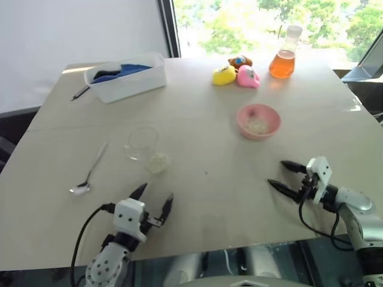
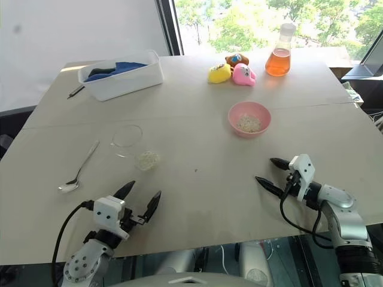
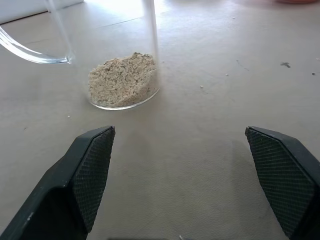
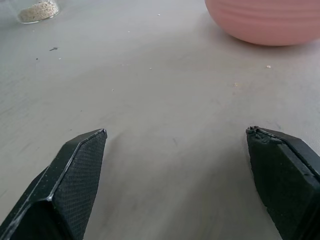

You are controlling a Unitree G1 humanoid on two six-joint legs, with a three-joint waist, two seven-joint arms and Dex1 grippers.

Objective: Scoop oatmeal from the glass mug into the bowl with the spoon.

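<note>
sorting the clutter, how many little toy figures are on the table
3, clustered at the table's far side beside the orange flask: yellow toy, pink toy, orange-brown toy behind them. More could be hidden.

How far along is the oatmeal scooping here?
Done: some oatmeal already lies in the bowl. In hand: nothing; the spoon lies on the table, left gripper and right gripper open and empty. Left: more oats in the glass mug.
</note>
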